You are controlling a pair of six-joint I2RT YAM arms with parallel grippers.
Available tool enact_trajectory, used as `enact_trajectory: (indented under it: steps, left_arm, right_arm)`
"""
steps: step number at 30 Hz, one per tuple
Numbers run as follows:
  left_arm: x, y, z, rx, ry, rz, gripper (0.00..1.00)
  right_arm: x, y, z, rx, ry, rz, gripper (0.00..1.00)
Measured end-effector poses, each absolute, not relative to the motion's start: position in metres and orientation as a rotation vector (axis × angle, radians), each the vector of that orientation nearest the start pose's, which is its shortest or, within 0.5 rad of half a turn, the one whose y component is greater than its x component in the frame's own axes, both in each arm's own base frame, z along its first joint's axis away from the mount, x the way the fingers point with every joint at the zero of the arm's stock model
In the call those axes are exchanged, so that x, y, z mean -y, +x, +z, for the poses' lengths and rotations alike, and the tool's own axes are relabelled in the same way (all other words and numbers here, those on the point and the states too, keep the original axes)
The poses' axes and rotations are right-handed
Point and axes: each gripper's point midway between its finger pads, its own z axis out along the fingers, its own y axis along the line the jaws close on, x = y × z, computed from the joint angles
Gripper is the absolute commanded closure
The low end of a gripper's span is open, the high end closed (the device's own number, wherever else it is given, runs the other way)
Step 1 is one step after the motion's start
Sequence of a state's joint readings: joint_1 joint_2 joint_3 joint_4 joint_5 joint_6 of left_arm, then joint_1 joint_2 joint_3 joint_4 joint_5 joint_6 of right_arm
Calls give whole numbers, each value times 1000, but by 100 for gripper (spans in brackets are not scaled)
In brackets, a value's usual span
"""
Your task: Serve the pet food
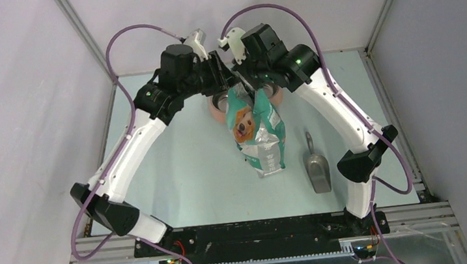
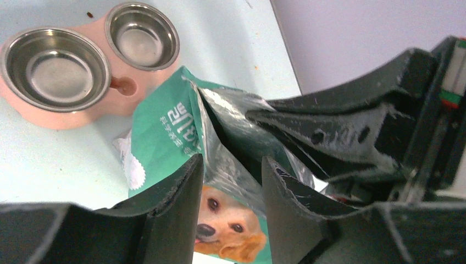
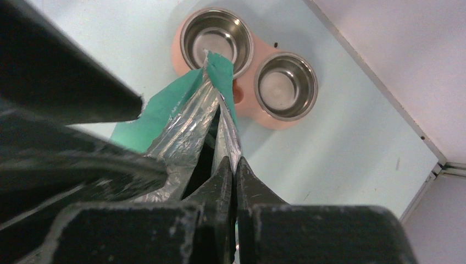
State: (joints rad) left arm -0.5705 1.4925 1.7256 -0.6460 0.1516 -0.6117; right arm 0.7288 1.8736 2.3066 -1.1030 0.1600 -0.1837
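The right gripper (image 3: 235, 160) pinches the bag (image 1: 259, 136) rim, mid table (image 1: 177, 177); the left gripper (image 2: 231, 162) gapes astride the other wall. The kibble is hidden, presumably inside. A one-sided hold could tip the bag and spill it.

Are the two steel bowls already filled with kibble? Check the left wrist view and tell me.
No, both steel bowls in the pink holder show bare metal bottoms.

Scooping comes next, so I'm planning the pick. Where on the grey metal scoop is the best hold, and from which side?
The grey metal scoop lies flat on the pale blue table, right of the teal foil bag, thin handle pointing away from the arm bases. Probably pinch that handle from straight above, fingers across it; the bowl looks too broad.
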Motion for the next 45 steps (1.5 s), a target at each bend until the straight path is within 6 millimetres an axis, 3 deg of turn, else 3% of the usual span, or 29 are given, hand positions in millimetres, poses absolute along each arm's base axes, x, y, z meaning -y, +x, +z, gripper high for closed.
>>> enact_trajectory:
  steps: [3, 7, 9, 12, 18, 23, 28, 31, 32, 33, 35, 37, 41, 45]
  left_arm:
    - [281, 347, 354, -2108, 54, -890, 52]
    - [287, 358, 335, -2154, 41, -877, 64]
    - [289, 361, 326, -2175, 39, -867, 73]
    - [290, 361, 320, -2192, 37, -863, 96]
    - [285, 361, 323, -2191, 38, -876, 100]
    - [261, 357, 347, -2151, 17, -925, 100]
    - [238, 345, 398, -1999, 7, -965, 100]
    - [236, 334, 424, -1920, 40, -1009, 100]
    - [238, 330, 429, -1905, 58, -1029, 93]
    - [242, 327, 433, -1886, 91, -1052, 74]
    - [248, 322, 438, -1849, 188, -1075, 49]
    - [255, 313, 438, -1810, 314, -1083, 36]
    - [253, 278, 417, -1676, 699, -961, 20]
    - [247, 228, 408, -1383, 1140, -710, 16]
  right_arm:
    - [-283, 368, 338, -2047, -897, 129, 100]
    - [-284, 368, 338, -2053, -885, 139, 100]
    - [-283, 367, 338, -2056, -875, 145, 100]
    - [-283, 367, 339, -2061, -862, 152, 100]
    - [-286, 363, 341, -2052, -887, 173, 100]
    - [-283, 356, 349, -2005, -948, 155, 100]
    - [-267, 357, 356, -2004, -961, 110, 100]
    - [-264, 357, 356, -2004, -973, 98, 100]
    - [-263, 358, 356, -2004, -976, 96, 100]
    - [-263, 358, 356, -2004, -977, 95, 100]
    - [-264, 357, 356, -2003, -978, 101, 100]
    - [-263, 357, 356, -2007, -973, 107, 100]
    - [-265, 355, 355, -2018, -967, 156, 100]
    - [-266, 354, 356, -2033, -955, 221, 100]
